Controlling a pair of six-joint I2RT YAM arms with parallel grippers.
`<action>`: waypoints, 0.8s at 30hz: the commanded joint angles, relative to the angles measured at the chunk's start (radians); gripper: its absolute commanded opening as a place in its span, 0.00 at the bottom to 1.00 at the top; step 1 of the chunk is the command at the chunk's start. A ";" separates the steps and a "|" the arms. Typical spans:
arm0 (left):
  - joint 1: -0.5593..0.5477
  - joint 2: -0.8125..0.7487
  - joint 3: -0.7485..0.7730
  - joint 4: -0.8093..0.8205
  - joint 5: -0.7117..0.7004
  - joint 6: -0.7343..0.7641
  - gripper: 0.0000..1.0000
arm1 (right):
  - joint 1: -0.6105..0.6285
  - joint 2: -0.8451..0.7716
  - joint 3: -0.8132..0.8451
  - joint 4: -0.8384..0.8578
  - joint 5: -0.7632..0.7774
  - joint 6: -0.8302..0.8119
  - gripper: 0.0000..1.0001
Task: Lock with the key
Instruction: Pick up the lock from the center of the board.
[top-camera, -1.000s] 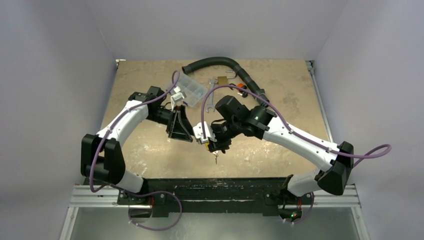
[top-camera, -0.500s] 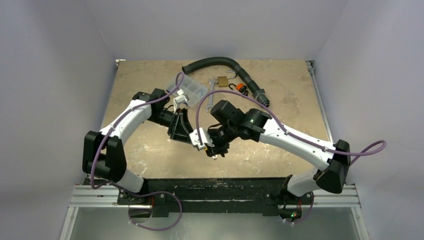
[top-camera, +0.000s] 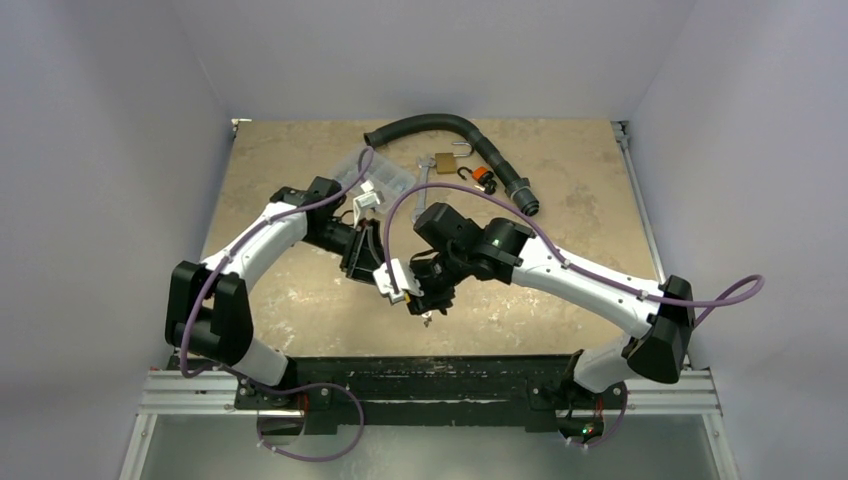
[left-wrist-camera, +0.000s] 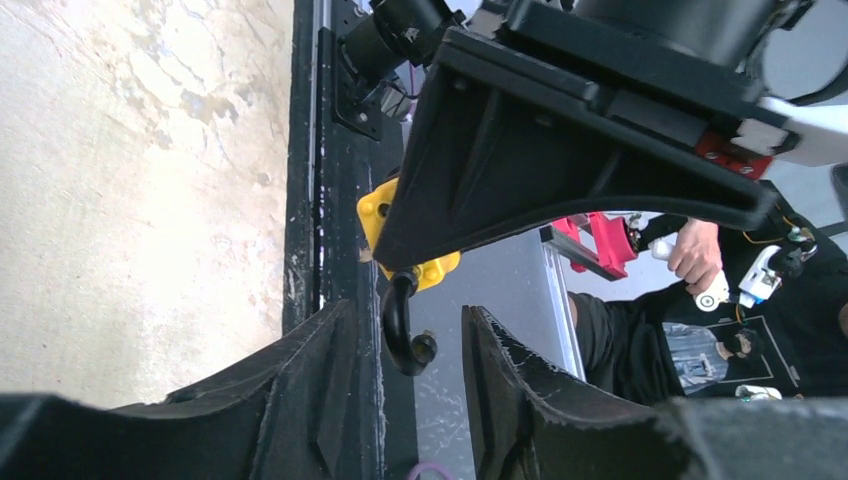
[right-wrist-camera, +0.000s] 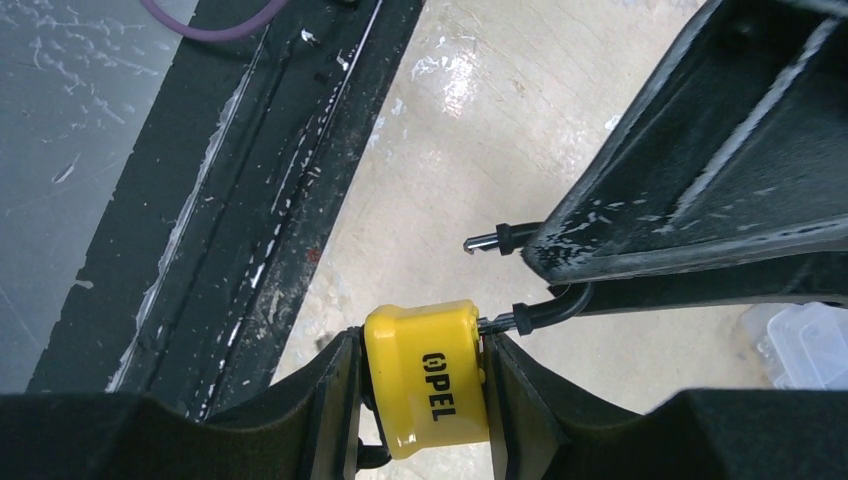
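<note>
Padlock (right-wrist-camera: 425, 375) was yellow, black OPEL lettering, black shackle (right-wrist-camera: 540, 315). Table (top-camera: 290, 300) was mottled beige. Hose (top-camera: 430, 124) at 12 o'clock was black, ribbed. Arm links (top-camera: 590, 280) were white, cable (right-wrist-camera: 205, 22) purple.

Glossy yellow plastic padlock (right-wrist-camera: 425, 375), dark metal shackle (right-wrist-camera: 530, 318)

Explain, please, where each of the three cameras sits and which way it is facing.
Top external: fixed above and behind the bases, looking down at the table; the left arm and right arm show whole.
Left wrist: looks toward the table's near edge; its left gripper frames the black shackle.
Right wrist: looks down at the table; its right gripper clamps the yellow padlock.
Shared: both wrist views show that padlock and shackle.
</note>
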 joint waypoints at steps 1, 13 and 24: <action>-0.018 -0.042 -0.031 0.135 0.009 -0.116 0.44 | 0.009 -0.008 0.070 0.024 -0.003 -0.014 0.07; -0.028 -0.081 -0.023 0.055 0.036 0.008 0.00 | 0.012 -0.015 0.060 0.070 0.024 0.035 0.28; 0.033 -0.002 0.104 -0.298 0.055 0.399 0.00 | -0.259 -0.153 0.095 0.268 0.044 0.275 0.99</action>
